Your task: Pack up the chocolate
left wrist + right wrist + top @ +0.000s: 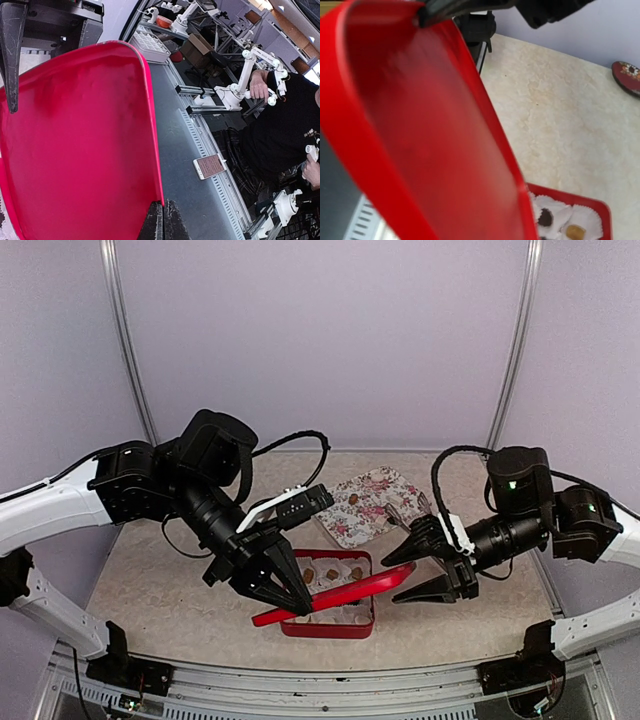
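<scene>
I hold the stiff, light red rectangular lid (340,597) by its left rim, left gripper (295,602) clamped. The right gripper (390,581) gapes, and the tiny brown chocolates (332,573) likely bruise easily.

Red lid (340,597) and box (326,631), floral-patterned tray (372,502), brown and tan chocolate (546,217).

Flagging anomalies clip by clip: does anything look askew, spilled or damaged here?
Only the lid: the left tool holds it tilted above the box, not seated, with the right tool open around its other end. The chocolates sit in paper cups; no spill or damage shows.
</scene>
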{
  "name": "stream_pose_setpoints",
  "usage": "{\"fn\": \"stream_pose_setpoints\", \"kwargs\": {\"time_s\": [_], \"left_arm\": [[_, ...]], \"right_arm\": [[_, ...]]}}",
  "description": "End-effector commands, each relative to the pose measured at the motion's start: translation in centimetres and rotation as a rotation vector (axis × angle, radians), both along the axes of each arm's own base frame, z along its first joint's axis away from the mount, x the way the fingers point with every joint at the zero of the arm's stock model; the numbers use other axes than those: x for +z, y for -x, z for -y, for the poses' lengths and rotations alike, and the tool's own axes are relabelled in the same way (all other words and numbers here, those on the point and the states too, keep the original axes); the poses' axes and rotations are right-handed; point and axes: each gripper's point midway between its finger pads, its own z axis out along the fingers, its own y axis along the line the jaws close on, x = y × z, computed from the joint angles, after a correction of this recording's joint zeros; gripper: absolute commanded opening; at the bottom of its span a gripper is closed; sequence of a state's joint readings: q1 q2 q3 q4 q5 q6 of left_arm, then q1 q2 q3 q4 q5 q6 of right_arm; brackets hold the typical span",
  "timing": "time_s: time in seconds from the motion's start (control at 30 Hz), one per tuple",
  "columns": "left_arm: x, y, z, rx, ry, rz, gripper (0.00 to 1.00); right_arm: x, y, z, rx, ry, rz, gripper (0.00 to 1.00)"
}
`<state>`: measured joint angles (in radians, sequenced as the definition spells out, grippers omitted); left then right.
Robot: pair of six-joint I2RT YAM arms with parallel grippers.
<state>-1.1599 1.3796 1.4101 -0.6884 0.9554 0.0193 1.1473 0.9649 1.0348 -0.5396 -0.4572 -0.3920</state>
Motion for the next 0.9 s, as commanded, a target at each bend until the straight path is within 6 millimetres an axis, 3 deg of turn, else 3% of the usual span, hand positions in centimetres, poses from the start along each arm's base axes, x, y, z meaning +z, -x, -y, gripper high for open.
{"fn": "stream_pose_setpoints", "kwargs": {"time_s": [0.0, 0.2, 0.33, 0.53, 0.63, 0.7, 0.87], "left_arm": [[1.1, 0.8, -0.1, -0.064, 0.059, -0.001, 0.00], [1.0, 0.7, -0.3, -0.063, 0.074, -0.001, 0.00], [1.3, -0.7, -0.7, -0.010, 0.092, 0.006, 0.02], [5.7, -9.1, -3.5, 0.347, 0.244, 0.090, 0.66], [7.2, -14.4, -6.2, 0.690, 0.309, 0.214, 0.96], [6.7, -17.2, -7.9, 0.880, 0.300, 0.262, 0.99], [1.6, -21.3, -10.0, 1.107, 0.200, 0.209, 0.99]], "right_arm": [[0.5, -0.2, -0.4, -0.016, -0.032, 0.073, 0.44], [0.3, -0.3, -0.7, -0.017, -0.025, 0.081, 0.17], [0.2, -0.7, -0.7, -0.046, -0.020, 0.068, 0.03], [0.9, -1.9, -0.8, -0.167, -0.095, -0.025, 0.00], [0.9, -3.1, -0.9, -0.253, -0.142, -0.080, 0.00], [0.7, -4.1, -1.1, -0.316, -0.186, -0.136, 0.00], [0.0, -7.0, -1.7, -0.401, -0.278, -0.324, 0.00]]}}
